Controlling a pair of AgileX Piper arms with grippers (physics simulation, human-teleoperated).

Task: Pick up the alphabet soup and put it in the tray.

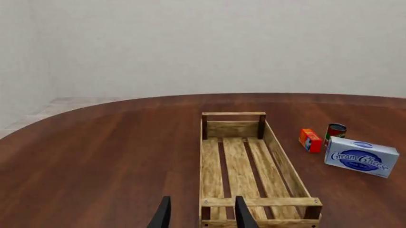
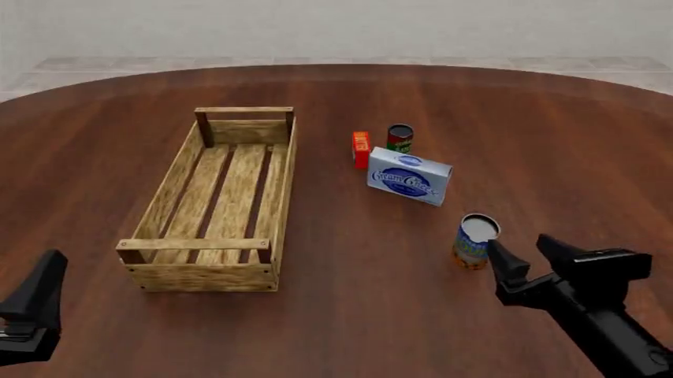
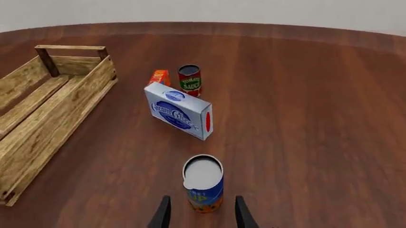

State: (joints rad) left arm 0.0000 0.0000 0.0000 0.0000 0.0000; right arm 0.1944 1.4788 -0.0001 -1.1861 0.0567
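My tool (image 3: 202, 213) hangs open just short of the soup (image 3: 204, 184), which stands upright; box (image 3: 178, 116) beyond, tray (image 3: 47, 114) far left.

Simulated tabletop (image 2: 347, 315), blank walls

- The left gripper (image 2: 31, 311) was cut off by the front view's lower-left corner; its jaw spacing could not be read there.
- In the left wrist view, only the two finger tips (image 1: 163, 216) showed above the bottom edge.
- The tray (image 1: 254, 166) ran off the same edge at its near end.
- The small orange box's (image 2: 361, 149) print was too small to read.
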